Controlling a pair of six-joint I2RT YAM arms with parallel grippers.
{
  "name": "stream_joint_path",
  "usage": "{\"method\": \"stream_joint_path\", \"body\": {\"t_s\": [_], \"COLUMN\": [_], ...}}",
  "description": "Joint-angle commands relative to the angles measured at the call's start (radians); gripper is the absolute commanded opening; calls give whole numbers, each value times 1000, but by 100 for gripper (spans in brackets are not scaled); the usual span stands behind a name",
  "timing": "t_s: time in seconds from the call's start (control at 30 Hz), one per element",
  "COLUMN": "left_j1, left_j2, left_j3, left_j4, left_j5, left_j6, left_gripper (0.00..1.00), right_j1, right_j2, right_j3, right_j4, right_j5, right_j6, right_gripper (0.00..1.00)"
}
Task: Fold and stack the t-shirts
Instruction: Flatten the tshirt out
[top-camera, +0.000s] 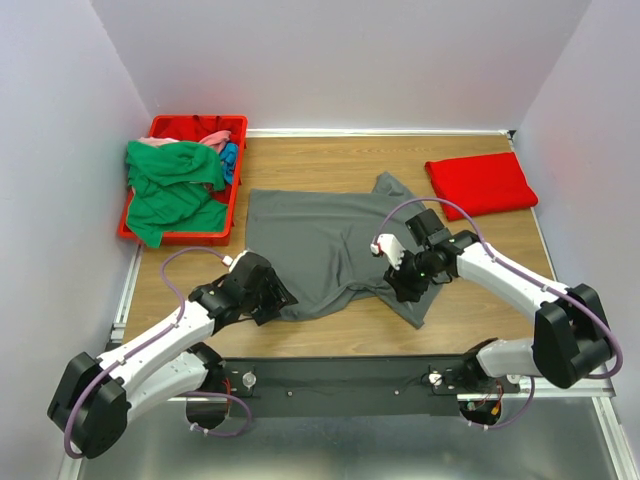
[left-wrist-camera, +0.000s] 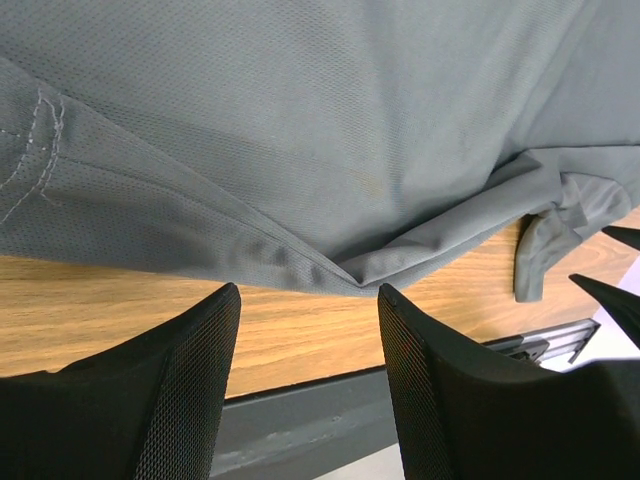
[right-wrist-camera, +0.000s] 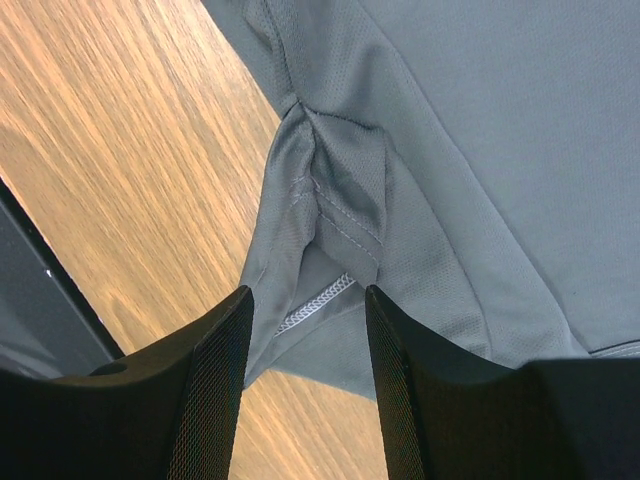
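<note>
A dark grey t-shirt (top-camera: 320, 245) lies spread flat on the wooden table, one sleeve pointing to the near right. My left gripper (top-camera: 280, 297) is at its near left hem. In the left wrist view this gripper (left-wrist-camera: 308, 290) is open, with the creased hem (left-wrist-camera: 330, 265) just past its tips and bare wood between its fingers. My right gripper (top-camera: 397, 283) hovers over the near right sleeve. The right wrist view shows it (right-wrist-camera: 308, 290) open, its fingers straddling the bunched sleeve (right-wrist-camera: 320, 200). A folded bright red t-shirt (top-camera: 480, 183) lies at the back right.
A red plastic bin (top-camera: 160, 127) at the back left holds a crumpled green shirt (top-camera: 175, 190) spilling over its rim, plus pink (top-camera: 212, 138) and blue (top-camera: 229, 158) cloth. A dark metal rail (top-camera: 340, 375) runs along the near table edge. White walls enclose the table.
</note>
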Motion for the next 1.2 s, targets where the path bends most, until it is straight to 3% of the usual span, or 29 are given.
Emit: {"method": "stream_joint_path", "body": {"t_s": [0.0, 0.5, 0.93, 1.07, 1.17], "left_j1": [-5, -5, -5, -6, -5], "left_j2": [8, 33, 174, 194, 182], "left_j3": [-4, 19, 54, 64, 65], "left_j4": [-18, -70, -63, -63, -55], "left_j5": [-50, -73, -127, -144, -151], "left_j6": [-18, -22, 4, 13, 17], "left_gripper": [65, 66, 66, 60, 50], "right_j1": [-11, -24, -27, -27, -27], "right_j2": [-26, -29, -32, -27, -26], "right_j3": [-12, -15, -17, -18, -18], "right_j4": [25, 29, 34, 36, 36], "right_j5": [-26, -29, -32, -28, -32], "right_j6": [10, 12, 12, 8, 8], "right_gripper": [56, 56, 56, 56, 56]}}
